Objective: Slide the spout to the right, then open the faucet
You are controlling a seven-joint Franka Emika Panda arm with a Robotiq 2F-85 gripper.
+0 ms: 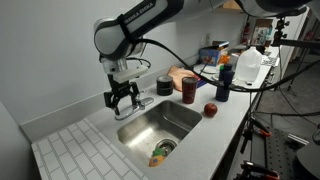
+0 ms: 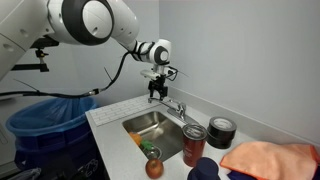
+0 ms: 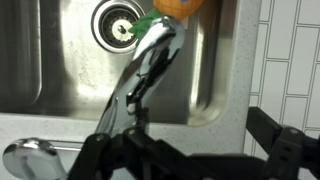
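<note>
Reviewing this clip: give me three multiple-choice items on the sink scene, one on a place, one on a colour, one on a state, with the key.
1. Where does the orange-and-green item lie?
A) on the counter
B) in the sink, by the drain
C) on top of the robot arm

2. What colour is the apple?
A) green
B) yellow
C) red

3. How is the gripper?
A) open, above the faucet
B) shut on the apple
C) shut on the orange-and-green item

Key:
1 B, it sits low in the basin in an exterior view.
2 C, its skin is plainly red.
3 A, the wrist view shows the fingers spread, gripping nothing.
</note>
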